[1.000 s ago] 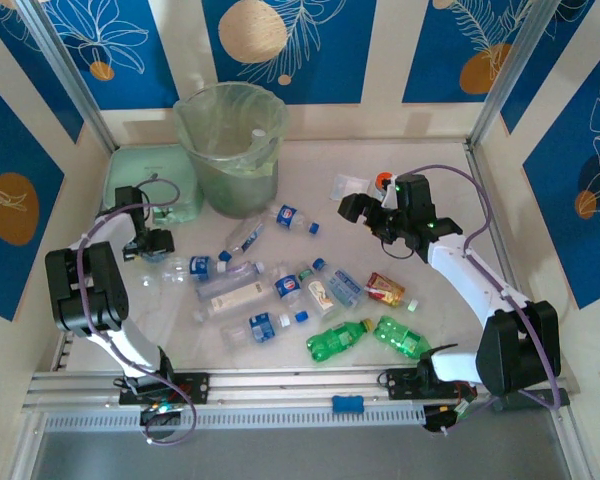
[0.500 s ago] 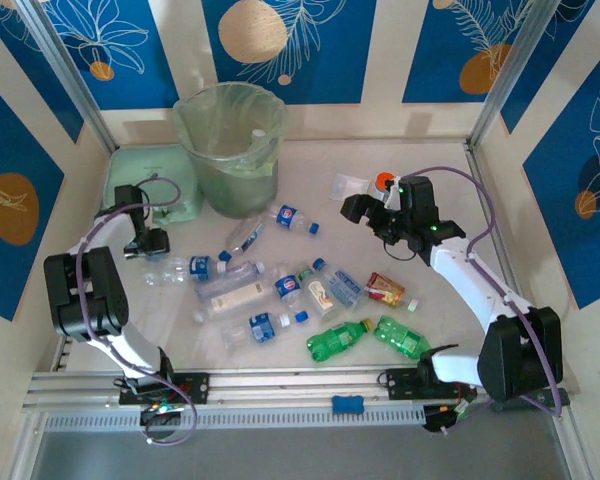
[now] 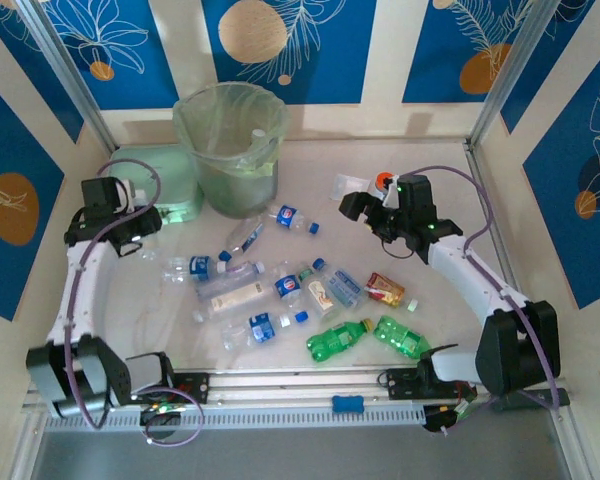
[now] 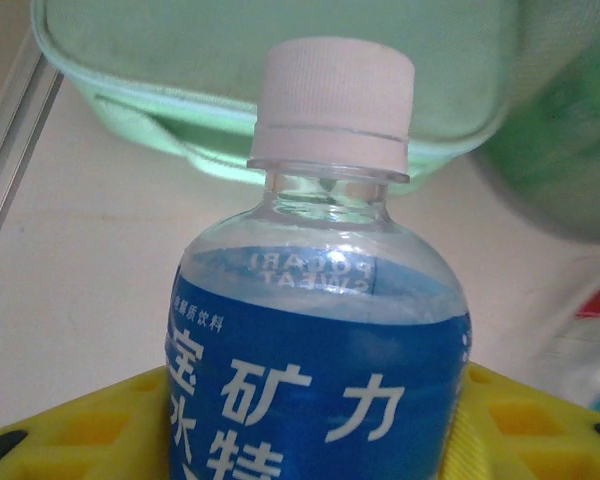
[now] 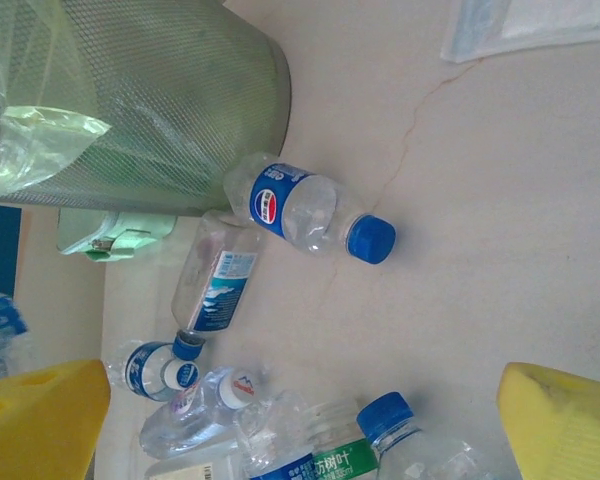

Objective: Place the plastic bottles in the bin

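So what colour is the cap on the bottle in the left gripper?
White: the cap of the bottle shows best in the left wrist view.

White-capped bottle (image 4: 315, 400) lower body cut off.

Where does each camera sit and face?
Top external: above, behind the arm bases, looking down on table, bin, left arm, right arm.
Left wrist: on left gripper, facing the mint box; yellow pads grip a white-capped bottle.
Right wrist: on open right gripper, facing bin and blue-capped bottle; yellow pads at edges.
Shared: bin and that bottle, top and right wrist.
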Available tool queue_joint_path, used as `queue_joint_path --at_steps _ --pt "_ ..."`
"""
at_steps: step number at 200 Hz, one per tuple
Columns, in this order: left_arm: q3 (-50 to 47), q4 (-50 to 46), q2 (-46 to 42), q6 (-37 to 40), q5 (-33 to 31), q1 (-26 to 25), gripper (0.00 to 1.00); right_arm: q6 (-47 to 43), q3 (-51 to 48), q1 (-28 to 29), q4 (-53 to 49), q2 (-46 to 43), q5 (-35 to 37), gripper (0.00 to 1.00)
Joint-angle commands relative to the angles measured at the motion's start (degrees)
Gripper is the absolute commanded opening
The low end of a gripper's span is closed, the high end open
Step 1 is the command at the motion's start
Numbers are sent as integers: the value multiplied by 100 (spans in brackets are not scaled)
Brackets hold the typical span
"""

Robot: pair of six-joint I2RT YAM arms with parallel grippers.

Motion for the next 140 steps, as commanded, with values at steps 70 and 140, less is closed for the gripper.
queue_joint_path --at_steps 70,140 --pt "675 2345 -853 -2526 2022 -523 49 86 332 301 195 374 -305 100" --pt "3172 2321 1297 -1674 1605 -1643 49 -87 408 345 -83 127 -229 100"
